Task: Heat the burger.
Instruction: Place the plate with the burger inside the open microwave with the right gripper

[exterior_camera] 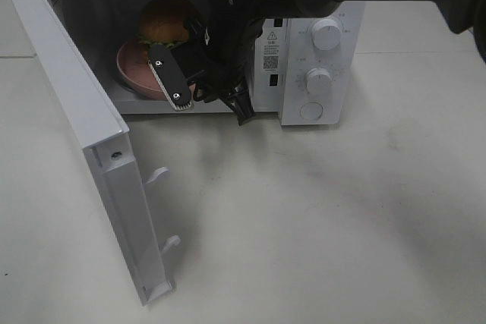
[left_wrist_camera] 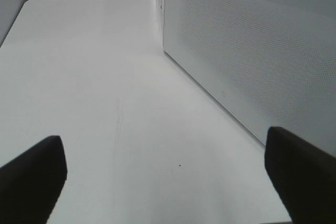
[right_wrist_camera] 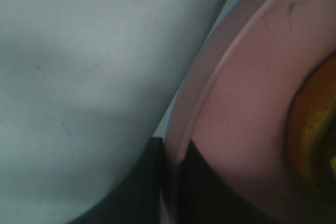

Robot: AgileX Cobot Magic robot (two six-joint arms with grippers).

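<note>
**Burger [exterior_camera: 165,19] on pink plate [exterior_camera: 130,66] inside open microwave [exterior_camera: 319,73]**

The burger sits on the pink plate within the microwave, whose door [exterior_camera: 76,111] stands swung wide. The right tool [right_wrist_camera: 172,182] is clenched on the plate's rim. The left tool [left_wrist_camera: 167,176] hangs released above the worktop [left_wrist_camera: 105,103], beside the microwave's perforated side wall.

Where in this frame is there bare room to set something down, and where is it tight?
The table in front of the microwave, right of its open door, is bare. Table left of the door also looks bare. Crowded: the microwave's cavity, filled by the pink plate with the burger and the right pincer shut on the plate's rim.
</note>
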